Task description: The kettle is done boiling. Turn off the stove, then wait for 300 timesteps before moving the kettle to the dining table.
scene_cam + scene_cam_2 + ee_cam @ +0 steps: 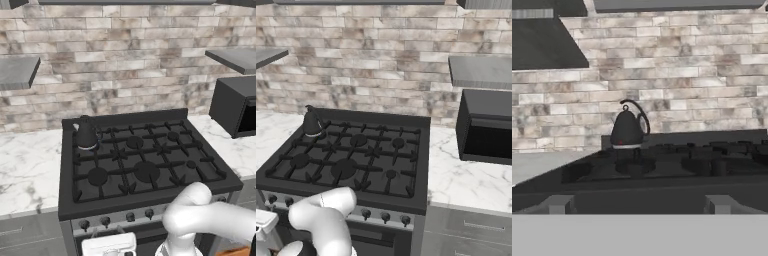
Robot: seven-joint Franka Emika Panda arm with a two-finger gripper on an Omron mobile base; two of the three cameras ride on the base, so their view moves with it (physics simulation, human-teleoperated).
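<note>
The kettle (86,134) sits on the stove (145,165)'s rear-left burner as the robot's hand hangs low before the knob row (117,218), its claw open.

Black stove (150,165) at frame centre between marble counters (27,170) — kettle (86,133) upright on rear-left burner.
</note>
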